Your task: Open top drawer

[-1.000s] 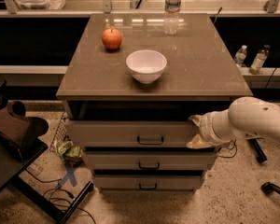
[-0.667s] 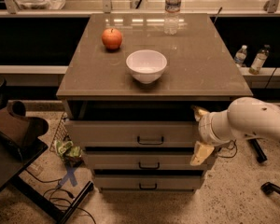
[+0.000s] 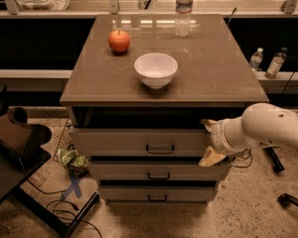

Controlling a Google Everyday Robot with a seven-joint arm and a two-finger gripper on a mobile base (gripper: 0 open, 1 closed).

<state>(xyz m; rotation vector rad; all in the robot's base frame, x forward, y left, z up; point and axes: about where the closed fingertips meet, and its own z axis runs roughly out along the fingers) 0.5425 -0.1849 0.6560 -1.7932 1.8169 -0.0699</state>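
Observation:
The top drawer (image 3: 124, 142) is the uppermost of three grey-beige drawers, with a small black bar handle (image 3: 160, 149) at its centre. It stands slightly out from the cabinet, with a dark gap under the tabletop. My gripper (image 3: 209, 142), on a white arm coming in from the right, is at the right end of the top drawer's front, well right of the handle. It is open and holds nothing: one tan finger (image 3: 207, 124) is at the front's upper edge and the other (image 3: 211, 157) at its lower edge.
On the cabinet top (image 3: 218, 78) stand a red apple (image 3: 119, 40), a white bowl (image 3: 156, 69) and a water bottle (image 3: 183, 9). The middle drawer (image 3: 159, 172) and bottom drawer (image 3: 158, 195) are below. A black stand (image 3: 20, 162) and cables are on the left, with chair legs (image 3: 288, 200) on the right.
The gripper's fingers have drawn closer together, the lower one just below the drawer front's edge. The arm stays at the drawer's right end. The drawer has not visibly moved.

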